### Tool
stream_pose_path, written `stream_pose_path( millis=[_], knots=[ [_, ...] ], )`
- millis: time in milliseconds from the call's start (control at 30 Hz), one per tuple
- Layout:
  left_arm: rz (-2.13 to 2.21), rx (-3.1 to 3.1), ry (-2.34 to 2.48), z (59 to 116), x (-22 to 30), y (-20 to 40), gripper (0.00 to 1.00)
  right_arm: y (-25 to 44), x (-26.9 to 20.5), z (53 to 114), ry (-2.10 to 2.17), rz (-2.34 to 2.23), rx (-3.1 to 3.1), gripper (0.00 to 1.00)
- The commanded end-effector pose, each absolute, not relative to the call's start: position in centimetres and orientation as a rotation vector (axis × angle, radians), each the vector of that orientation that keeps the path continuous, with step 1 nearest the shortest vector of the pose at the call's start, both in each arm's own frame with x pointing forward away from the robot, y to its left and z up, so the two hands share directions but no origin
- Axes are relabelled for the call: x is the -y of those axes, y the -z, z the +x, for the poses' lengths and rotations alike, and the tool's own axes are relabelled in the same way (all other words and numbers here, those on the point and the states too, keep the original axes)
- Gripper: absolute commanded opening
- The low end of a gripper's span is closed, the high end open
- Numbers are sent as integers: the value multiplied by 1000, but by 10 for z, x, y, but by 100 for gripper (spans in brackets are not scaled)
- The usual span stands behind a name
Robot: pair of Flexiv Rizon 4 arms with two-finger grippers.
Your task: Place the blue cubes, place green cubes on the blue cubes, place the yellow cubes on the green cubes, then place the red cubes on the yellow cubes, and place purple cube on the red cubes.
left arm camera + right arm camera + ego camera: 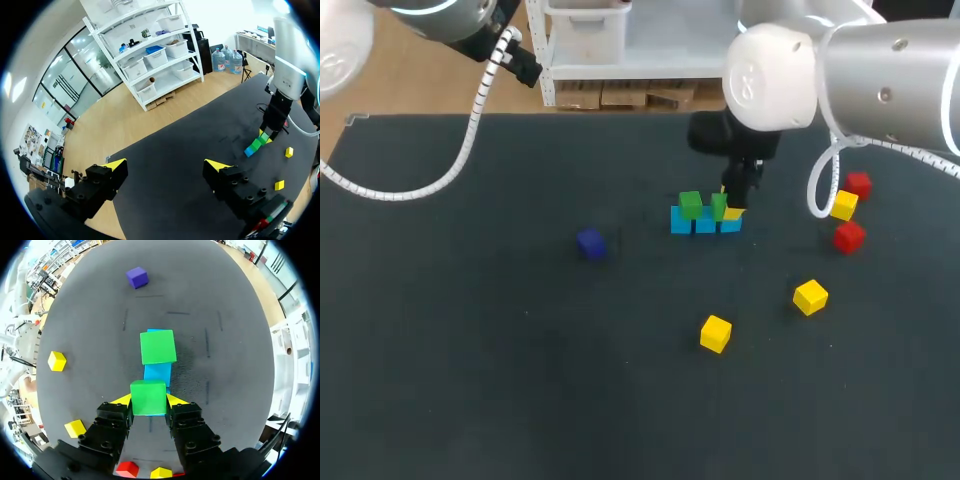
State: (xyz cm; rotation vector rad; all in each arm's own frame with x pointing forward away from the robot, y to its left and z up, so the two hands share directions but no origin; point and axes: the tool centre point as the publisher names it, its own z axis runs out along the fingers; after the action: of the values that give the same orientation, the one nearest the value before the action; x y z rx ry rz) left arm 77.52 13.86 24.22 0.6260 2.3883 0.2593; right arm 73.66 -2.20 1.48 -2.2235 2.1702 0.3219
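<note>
My right claw [149, 401], clamped on a green cube [148, 396], should lower it square onto the blue row [682, 222], at three o'clock of the seated green [691, 205].

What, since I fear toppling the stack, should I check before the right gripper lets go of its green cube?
1. Right gripper shut on the held green cube: ok.
2. Held green cube lined up over the blue row, next to the first green cube: ok.
3. Held green cube resting flat on blue: cannot tell.
4. First green cube sitting on blue, apart from the fingers: ok.
5. Left gripper open, empty and far from the stack: ok.
6. Yellow cubes free on the table for the next layer: ok.
</note>
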Motion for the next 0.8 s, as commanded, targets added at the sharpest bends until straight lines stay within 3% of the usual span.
stream_pose_path(
  millis=[33,800],
  knots=[
    [628,-2388,-259,775,-139,-242,100,-14,22,740,-322,-2224,-2167,0],
    [628,-2388,-259,775,-139,-242,100,-15,18,744,-288,-2280,-2167,0]
  ],
)
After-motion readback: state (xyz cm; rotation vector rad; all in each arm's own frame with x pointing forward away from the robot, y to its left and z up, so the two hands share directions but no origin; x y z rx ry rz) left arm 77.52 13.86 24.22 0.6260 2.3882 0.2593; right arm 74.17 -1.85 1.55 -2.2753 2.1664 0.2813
